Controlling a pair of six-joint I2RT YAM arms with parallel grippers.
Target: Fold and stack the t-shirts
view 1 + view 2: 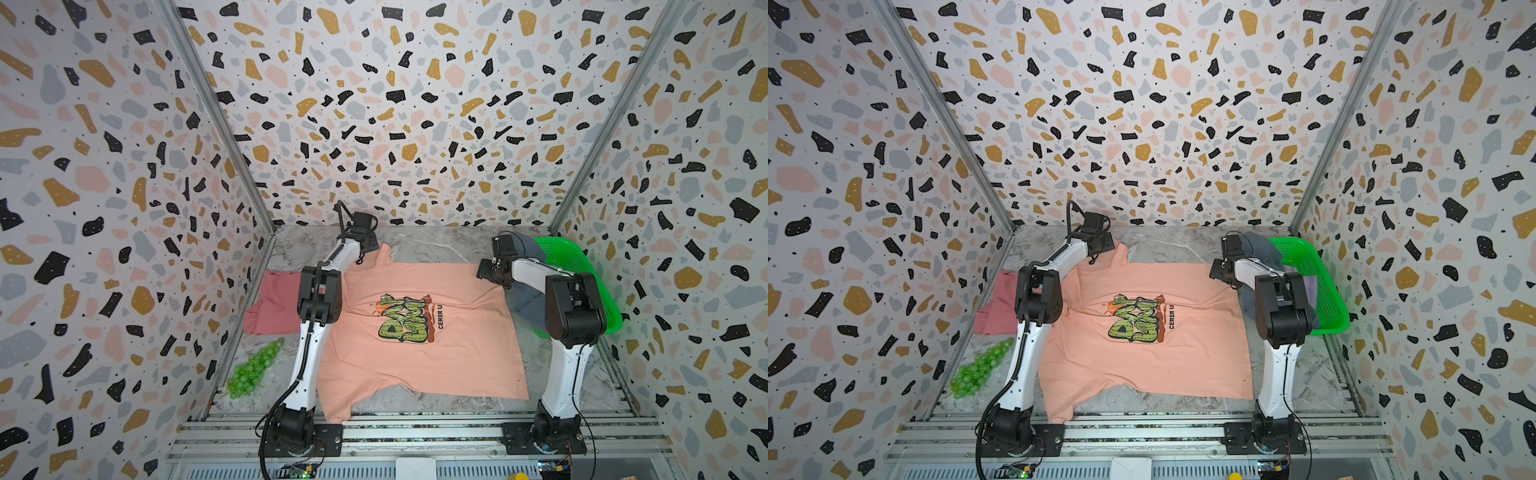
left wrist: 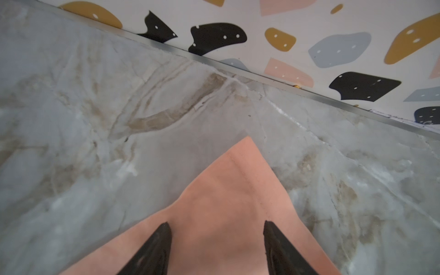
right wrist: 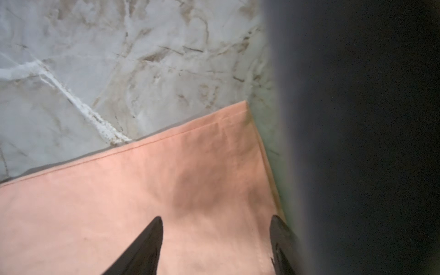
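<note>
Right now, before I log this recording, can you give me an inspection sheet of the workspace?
Surface: marble table, grey and veined.
Job's things: peach t-shirt spread flat, print up; rose-red t-shirt lying by the left wall; blue-grey t-shirt hanging out of the green basket.
Clutter: green balls clustered front left.
Grippers: left gripper and right gripper each over a far corner of the peach t-shirt, jaws apart, nothing held.
Cables: black cable runs up the left arm.
Surroundings: terrazzo-patterned walls on three sides.
</note>
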